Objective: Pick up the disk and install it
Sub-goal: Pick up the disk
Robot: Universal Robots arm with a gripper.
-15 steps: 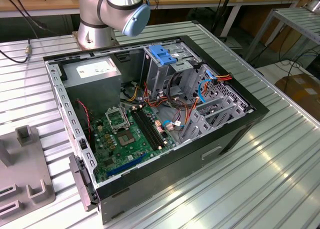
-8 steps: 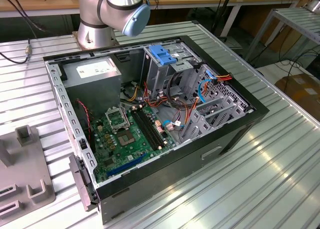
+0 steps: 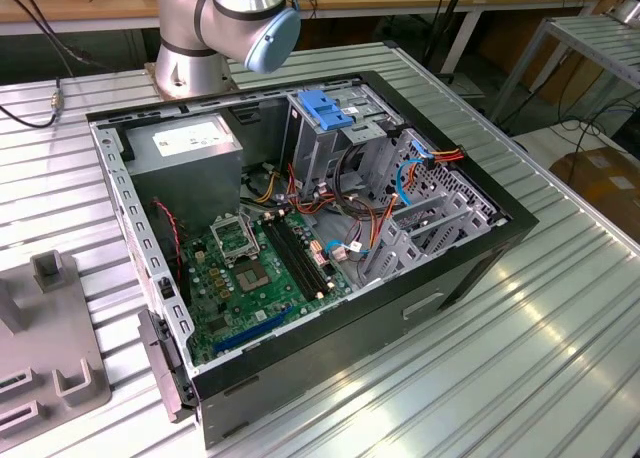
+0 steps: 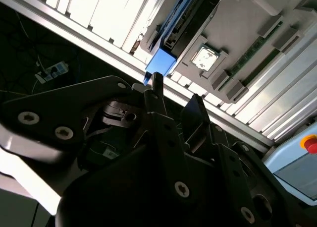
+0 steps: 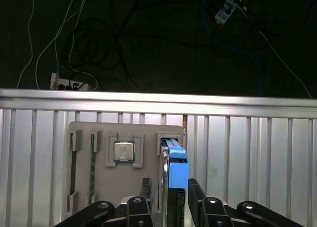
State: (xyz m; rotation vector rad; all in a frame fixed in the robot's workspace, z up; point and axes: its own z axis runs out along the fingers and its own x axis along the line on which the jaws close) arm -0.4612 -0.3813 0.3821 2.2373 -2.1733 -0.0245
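The disk (image 5: 177, 163) stands on edge in a slot of the grey holder (image 5: 99, 133) on the surface (image 5: 247, 162), straight ahead of the tool (image 5: 168, 186). The tool's fingers (image 5: 194, 192) are spread and empty. The disk's thin edge seems lined up with the gap between them.

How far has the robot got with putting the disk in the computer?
Nothing is finished yet. The disk stands in its grey holder. The open gripper lines up over it, not gripping. Picking up and fitting into the computer case are left.
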